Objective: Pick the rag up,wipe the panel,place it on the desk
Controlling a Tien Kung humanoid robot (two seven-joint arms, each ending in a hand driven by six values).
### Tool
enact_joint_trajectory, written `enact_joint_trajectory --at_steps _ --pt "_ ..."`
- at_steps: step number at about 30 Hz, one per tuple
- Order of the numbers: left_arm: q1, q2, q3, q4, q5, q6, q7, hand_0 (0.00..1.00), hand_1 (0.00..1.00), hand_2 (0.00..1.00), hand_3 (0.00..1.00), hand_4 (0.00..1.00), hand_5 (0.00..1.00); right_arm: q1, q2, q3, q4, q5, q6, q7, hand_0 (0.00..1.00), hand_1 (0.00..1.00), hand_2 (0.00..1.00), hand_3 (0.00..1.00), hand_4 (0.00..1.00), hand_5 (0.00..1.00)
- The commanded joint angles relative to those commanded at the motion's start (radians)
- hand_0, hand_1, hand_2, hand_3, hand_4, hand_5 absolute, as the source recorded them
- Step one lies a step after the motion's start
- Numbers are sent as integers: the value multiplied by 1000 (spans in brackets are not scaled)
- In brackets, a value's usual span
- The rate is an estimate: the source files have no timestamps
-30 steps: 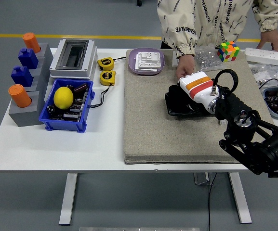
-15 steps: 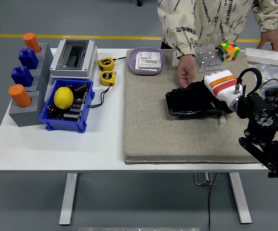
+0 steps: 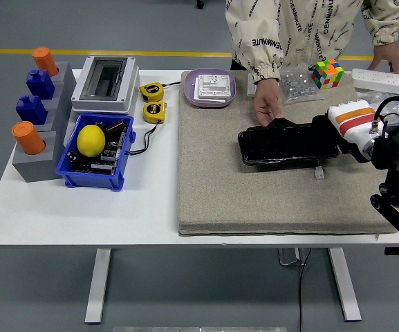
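A black panel (image 3: 282, 148) lies on the tan mat (image 3: 254, 200), right of centre. My right hand (image 3: 323, 130), white with an orange and red band, comes in from the right and rests on the panel's right end. Its dark fingers are curled down onto a dark rag (image 3: 303, 127) that is hard to tell from the panel. A person at the far side presses one hand (image 3: 265, 108) on the panel's far left corner. The person's other hand (image 3: 388, 57) rests near a power strip. My left arm is out of view.
Behind the panel are a purple plate with a white switch (image 3: 209, 87), a bag of small parts (image 3: 296, 83), a colour cube (image 3: 328, 73) and a white power strip (image 3: 387, 81). Left of the mat are two yellow tape measures (image 3: 153, 101), a blue bin with a lemon (image 3: 93, 151), a grey box (image 3: 105, 84) and a block holder (image 3: 39, 111).
My right hand has slid from the panel's left end across to its right end, dragging the rag along. The person's hand has stayed on the far left corner.
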Motion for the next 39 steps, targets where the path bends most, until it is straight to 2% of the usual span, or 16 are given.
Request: enact_joint_trajectory --at_steps 11,23,30,39 --pt "10 1 -1 1 1 0 0 636 658 683 572 613 509 -47 -29 94 -16 -19 16 -19 293 323 358 363 917 13" --pt "15 6 4 -1 4 0 0 634 658 686 573 614 510 -88 -17 249 -9 -29 47 -110 309 322 358 364 920 15" --pt "22 9 2 -1 6 0 0 634 658 684 572 613 510 -129 11 343 36 -29 63 -187 307 324 358 365 921 15" --pt "25 11 3 -1 11 0 -1 635 658 684 573 612 510 -148 31 376 81 -29 80 -289 311 323 360 365 922 17"
